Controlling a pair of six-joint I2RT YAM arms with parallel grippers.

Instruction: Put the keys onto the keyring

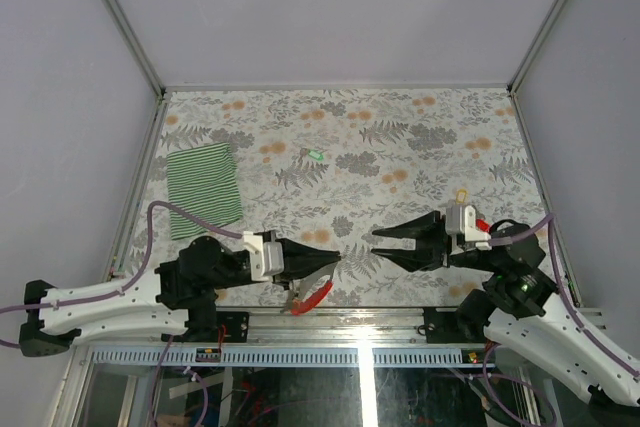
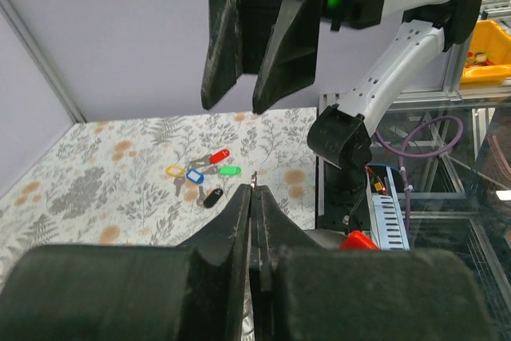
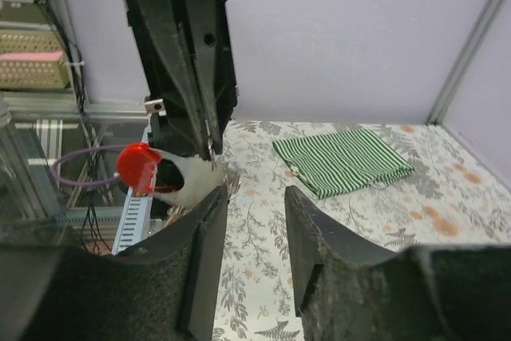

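Left end effector (image 1: pixel 332 258): closed tight, pinching the grey metal strip of the keyring (image 1: pixel 312 294); red loop hanging below the fingertips, above the near edge of the worktop (image 1: pixel 400 137).

Right end effector (image 1: pixel 376 243): partly open, nothing between the fingers, facing the left one tip to tip and near it.

Keys (image 2: pixel 201 179): loose cluster lying flat on the worktop beyond the right end effector; heads red, yellow, blue, green and black; none threaded yet. Lone green-headed key (image 1: pixel 313 155) well apart, mid-worktop.

Striped cloth (image 1: pixel 203 190): folded, far-left side, not involved.

Hazards, as judged:
- Thin strip twisting or slipping in the pinch, dropping over the near edge into the cabling.
- Tiny flat keys pushed along instead of lifted, through broad fingertips.
- Tip-to-tip contact between the arms during threading.
- Free-hanging loop swinging away from an offered key.

Containers: none on the worktop. Yellow bin (image 2: pixel 489 49) off the worktop behind the right arm; small items inside, too small to identify.
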